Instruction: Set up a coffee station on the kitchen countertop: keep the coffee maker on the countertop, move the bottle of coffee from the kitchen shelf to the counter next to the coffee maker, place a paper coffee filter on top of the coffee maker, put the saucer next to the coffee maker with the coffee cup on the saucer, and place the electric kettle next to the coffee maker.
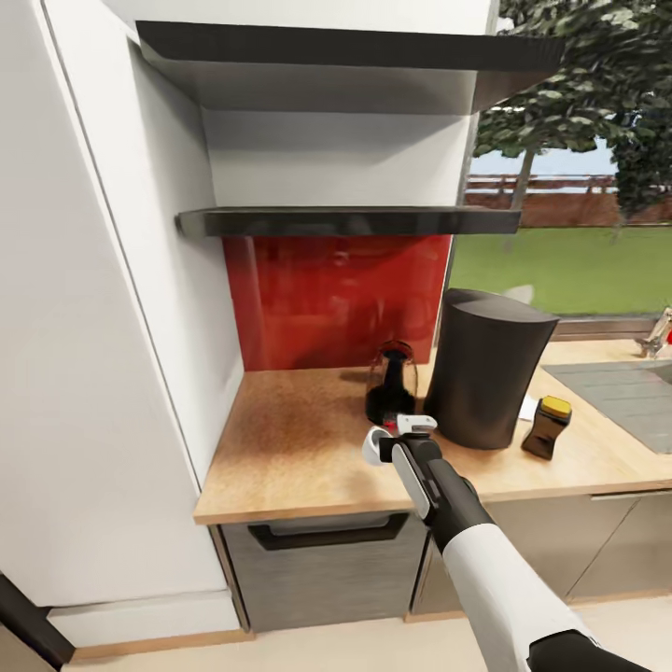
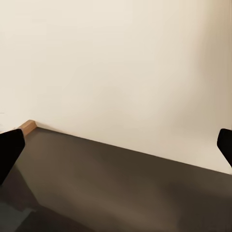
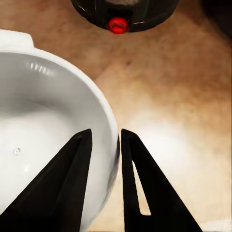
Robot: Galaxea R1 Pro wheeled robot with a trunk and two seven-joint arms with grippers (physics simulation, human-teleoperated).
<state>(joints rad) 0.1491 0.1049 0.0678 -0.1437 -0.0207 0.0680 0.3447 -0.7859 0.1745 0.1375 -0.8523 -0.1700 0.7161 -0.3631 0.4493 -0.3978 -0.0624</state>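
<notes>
Right end effector (image 3: 102, 159) pinches the rim of the one coffee cup (image 3: 43, 145), one dark finger inside the white bowl and one outside, held just above the table (image 1: 289, 448) near its front edge; in the head view the cup (image 1: 375, 446) sits at the tip of the white and black right arm. Left end effector (image 2: 116, 150) is released, its two black fingertips spread wide at the frame edges over a dark surface and a cream floor. Just beyond the cup stands one electric kettle (image 1: 390, 385), its red button (image 3: 118, 24) facing the arm. Beside it rises one coffee maker (image 1: 487, 366), with one bottle of coffee (image 1: 549, 427) near its other side. Behind them is a red backsplash (image 1: 336, 299), and above it two dark kitchen shelf boards, the lower (image 1: 350, 221) and the upper (image 1: 345, 51).
</notes>
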